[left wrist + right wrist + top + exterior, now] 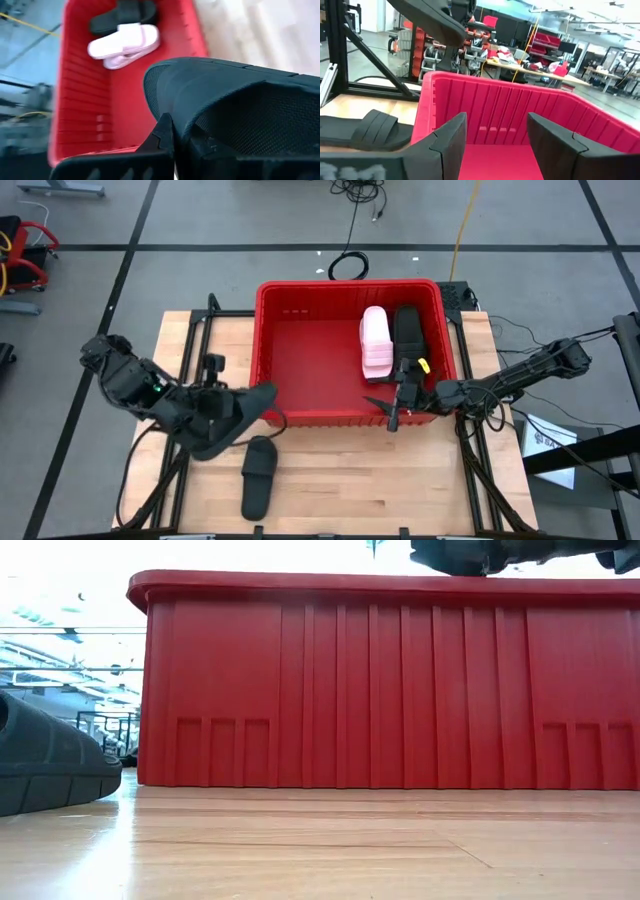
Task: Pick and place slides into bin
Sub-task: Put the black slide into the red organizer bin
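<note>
At the near-left corner of the big bright red plastic bin (300, 385) with ribbed walls, I am holding a matte black slide sandal (235, 420) in my left hand (205, 408), which is clamped shut on it. In my left wrist view the sandal's sole (240, 110) is filling the foreground, with the bin's red floor beyond. To do this step well, I am judging that I need to lift the sandal clear of the thick rim, carry it over the open left part of the bin, and let go only once its whole length is inside, so it is not catching on the wall.

My left arm is reaching in high from the left side of the wooden desk (350, 480), its wrist angled toward the bin. My right hand (395, 405) is hanging over the bin's near rim at the right, its fingers (445, 140) standing apart and holding nothing.

Inside the bin, along the right wall, a pale pink slide (375, 340) and a black slide (406, 330) are lying side by side. One more black slide (258, 480) is lying on the desk, just in front of my left hand.
</note>
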Motion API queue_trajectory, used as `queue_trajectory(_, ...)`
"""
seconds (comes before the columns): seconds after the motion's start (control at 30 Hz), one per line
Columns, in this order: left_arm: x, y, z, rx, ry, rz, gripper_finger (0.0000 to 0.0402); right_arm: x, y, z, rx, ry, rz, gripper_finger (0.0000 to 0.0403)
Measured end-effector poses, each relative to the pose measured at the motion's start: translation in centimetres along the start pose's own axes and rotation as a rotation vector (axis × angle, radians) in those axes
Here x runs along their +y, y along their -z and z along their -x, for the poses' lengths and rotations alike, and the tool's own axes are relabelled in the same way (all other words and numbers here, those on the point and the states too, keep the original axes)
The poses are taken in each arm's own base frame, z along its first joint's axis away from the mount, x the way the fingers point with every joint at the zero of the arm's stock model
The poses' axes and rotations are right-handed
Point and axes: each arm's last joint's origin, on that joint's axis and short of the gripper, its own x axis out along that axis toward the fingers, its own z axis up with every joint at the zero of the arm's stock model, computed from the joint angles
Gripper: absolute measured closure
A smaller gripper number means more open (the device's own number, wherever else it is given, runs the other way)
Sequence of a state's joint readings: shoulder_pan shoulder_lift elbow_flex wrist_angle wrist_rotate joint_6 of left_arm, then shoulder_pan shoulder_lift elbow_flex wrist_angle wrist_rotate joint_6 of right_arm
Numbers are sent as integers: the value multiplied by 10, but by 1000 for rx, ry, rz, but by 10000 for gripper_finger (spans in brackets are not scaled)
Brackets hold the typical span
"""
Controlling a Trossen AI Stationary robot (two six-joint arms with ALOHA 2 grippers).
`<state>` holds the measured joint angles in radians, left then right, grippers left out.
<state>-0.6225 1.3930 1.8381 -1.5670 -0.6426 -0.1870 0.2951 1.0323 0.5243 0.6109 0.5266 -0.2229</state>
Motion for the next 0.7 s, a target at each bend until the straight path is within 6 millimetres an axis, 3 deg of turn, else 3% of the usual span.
queue_trajectory(0.33,46,2,-27,135,-155,-122,400,-10,-5,3,35,280,91,206)
queue_trajectory(0.5,74,4,-40,199,-218,-126,400,-18,-14,9,2,311,104,206)
queue_trajectory(0.7,105,2,-54,155,-204,-123,400,-33,-23,17,-25,360,84,206)
